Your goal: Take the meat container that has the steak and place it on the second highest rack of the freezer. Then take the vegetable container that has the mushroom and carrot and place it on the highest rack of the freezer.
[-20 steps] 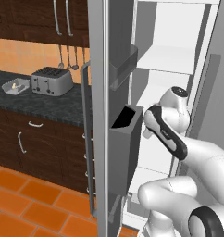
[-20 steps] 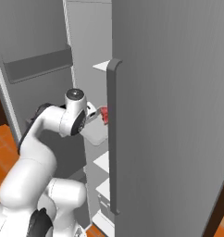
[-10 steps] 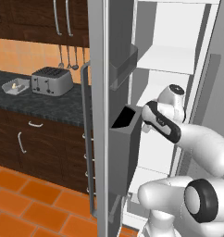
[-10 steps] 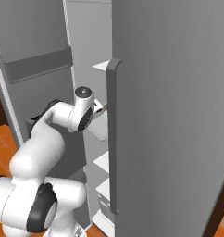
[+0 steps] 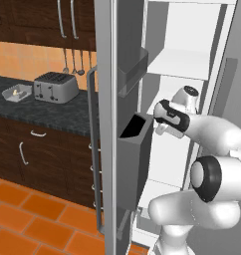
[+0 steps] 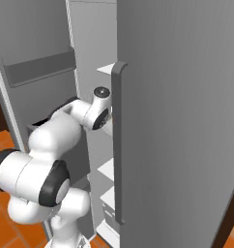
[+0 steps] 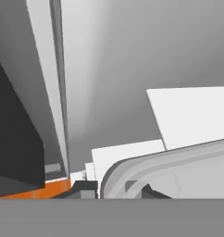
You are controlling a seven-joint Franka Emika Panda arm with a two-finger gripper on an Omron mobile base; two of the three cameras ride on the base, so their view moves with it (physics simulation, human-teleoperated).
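The freezer (image 5: 182,64) stands open, and the white arm reaches into it at the middle height, between the open door on its left and the white inner wall. The gripper (image 7: 111,189) is nearly closed, and in the hand view the rounded light-grey rim of the meat container (image 7: 178,166) lies right at its finger tips (image 7: 86,187), so it seems clamped on this tray; the steak is not to be seen from here. White shelves (image 7: 192,115) show beyond the tray, one above the other. In the left base view the wrist is just beside the dark-grey door bin (image 5: 135,127), which stands close to the arm on the door side, and a second door bin (image 5: 132,74) hangs higher. In the right base view the closed door with the long grey bar handle (image 6: 119,145) covers much of the inside. Far to the left, on the dark counter (image 5: 43,107), the vegetable container (image 5: 17,92) rests next to a toaster (image 5: 57,86), well apart from the arm
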